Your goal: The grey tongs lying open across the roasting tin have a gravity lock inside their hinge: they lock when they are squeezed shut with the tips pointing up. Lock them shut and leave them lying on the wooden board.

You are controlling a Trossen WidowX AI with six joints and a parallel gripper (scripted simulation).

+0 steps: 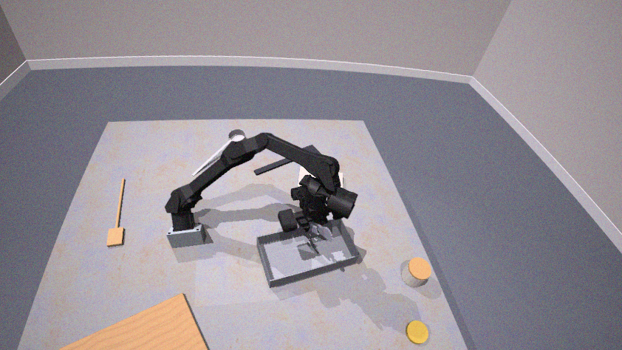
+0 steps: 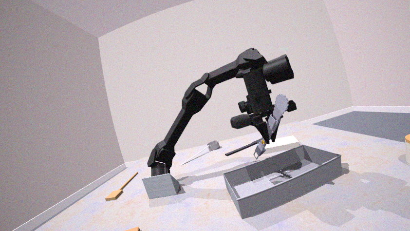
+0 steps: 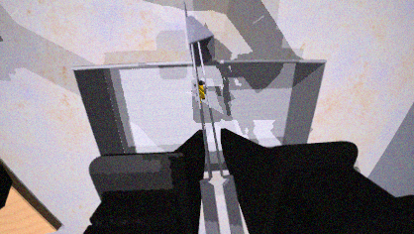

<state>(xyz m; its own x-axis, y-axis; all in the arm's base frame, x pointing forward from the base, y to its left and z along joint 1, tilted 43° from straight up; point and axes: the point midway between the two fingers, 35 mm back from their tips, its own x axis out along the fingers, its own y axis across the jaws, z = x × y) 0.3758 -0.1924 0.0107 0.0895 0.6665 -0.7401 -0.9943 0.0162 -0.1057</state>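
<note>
Gripper (image 1: 314,234) (image 2: 270,141) (image 3: 212,134) clenched on one pair of tongs (image 2: 272,125) (image 3: 216,198), scalloped tip up; one roasting tin (image 1: 313,274) (image 2: 289,184) (image 3: 94,109) below.

Wooden board (image 1: 143,328) (image 2: 133,229) (image 3: 27,210) runs out of frame in all three views; yellow disc (image 1: 417,331) lies outside the exterior shot.

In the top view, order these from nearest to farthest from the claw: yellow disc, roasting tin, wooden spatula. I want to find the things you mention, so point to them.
1. Roasting tin (image 1: 313,276) (image 2: 289,192) (image 3: 198,64), directly below the claw (image 1: 311,230) (image 2: 270,142) (image 3: 212,134)
2. Yellow disc (image 1: 417,331), lower right
3. Wooden spatula (image 1: 115,237) (image 2: 114,194), far left
</note>
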